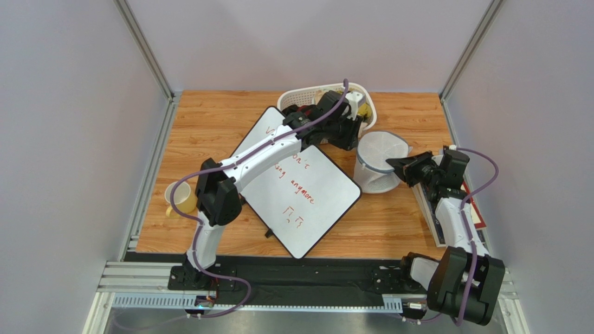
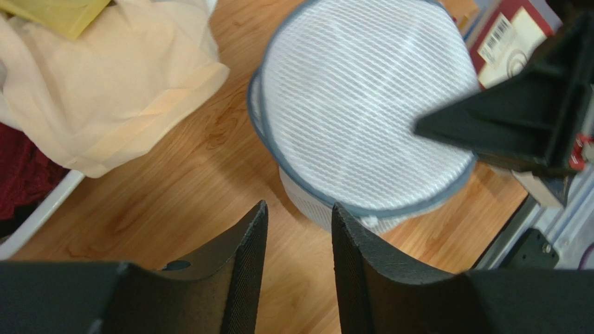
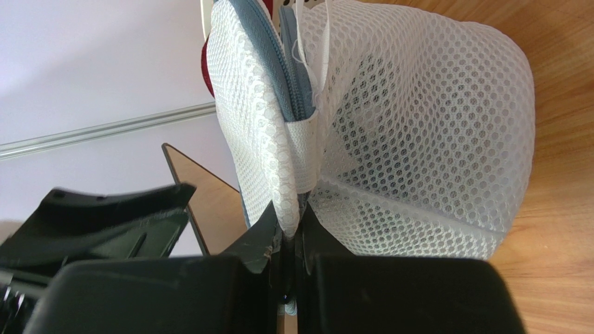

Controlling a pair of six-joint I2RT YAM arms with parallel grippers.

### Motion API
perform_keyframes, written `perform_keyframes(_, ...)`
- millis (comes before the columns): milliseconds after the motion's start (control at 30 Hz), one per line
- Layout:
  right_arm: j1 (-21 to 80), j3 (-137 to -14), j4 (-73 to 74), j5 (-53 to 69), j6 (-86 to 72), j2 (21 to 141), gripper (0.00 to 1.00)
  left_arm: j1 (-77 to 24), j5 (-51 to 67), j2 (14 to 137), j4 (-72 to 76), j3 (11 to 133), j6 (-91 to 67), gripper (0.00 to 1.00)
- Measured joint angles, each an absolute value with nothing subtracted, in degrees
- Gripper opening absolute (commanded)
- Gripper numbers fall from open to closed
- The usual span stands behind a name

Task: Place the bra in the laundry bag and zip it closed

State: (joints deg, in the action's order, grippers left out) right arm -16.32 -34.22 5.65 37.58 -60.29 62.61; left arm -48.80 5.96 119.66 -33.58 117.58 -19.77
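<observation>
While the right end effector (image 3: 291, 221) is pinched tight on a fold of white mesh at the rim of the laundry bag (image 2: 362, 104), the bag stands domed on the wooden surface (image 2: 195, 181). It sits just right of a whiteboard (image 1: 307, 209) and near a white slotted basket (image 1: 287, 101). The grip looks meant to steady the soft pouch and hold its mouth up so it does not slump. In the right wrist view the grey zipper band (image 3: 293, 76) runs up beside a mesh flap that stands slightly apart from the body. The bag therefore appears not yet zipped closed.

The left end effector (image 2: 298, 243) hovers above bare wood between the basket and the bag, its jaws partly open with nothing between them. Beside it, a cream garment (image 2: 104, 90) spills over the basket edge and a dark red garment (image 2: 21, 174) lies inside.

The bra is not plainly visible in any view. A darker patch shows through the mesh in the right wrist view. It may be the bra lying inside the bag, but that cannot be told for sure. If it is inside, the remaining step is likely the zip. That would call for one end effector pulling the fabric taut while the other finds the small pull.
</observation>
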Motion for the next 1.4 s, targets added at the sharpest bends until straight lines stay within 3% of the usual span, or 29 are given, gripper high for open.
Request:
perform_keyframes(133,-16.32,-36.07,6.11,37.91,-60.47,63.75,0.00,-50.74,7.51,115.68,-31.66,113.43,-14.83,0.59)
perform_keyframes(367,-16.32,-37.43,6.83,38.48,-61.69,64.55,0.00,-53.63,8.64,114.87,-30.50,111.44,-8.80,0.46)
perform_keyframes(567,-16.32,-38.30,7.27,39.20,-62.89,64.79,0.00,-54.28,8.05,116.18,-30.94,113.43,-6.66,0.52)
perform_keyframes(700,-16.32,-38.33,7.27,39.59,-63.94,64.79,0.00,-54.35,7.81,117.08,-31.09,114.08,-5.80,0.63)
perform_keyframes(933,-16.34,-38.33,7.25,40.27,-65.58,64.79,0.00,-55.07,4.71,117.91,-31.86,114.08,-5.91,0.53)
perform_keyframes(1267,-16.60,-38.33,7.01,40.99,-67.11,64.47,0.00,-55.37,3.22,118.10,-31.97,114.08,-6.87,0.63)
perform_keyframes(1400,-16.60,-38.30,7.01,41.41,-67.70,64.29,0.00,-55.37,4.34,118.65,-31.92,114.08,-7.44,0.61)
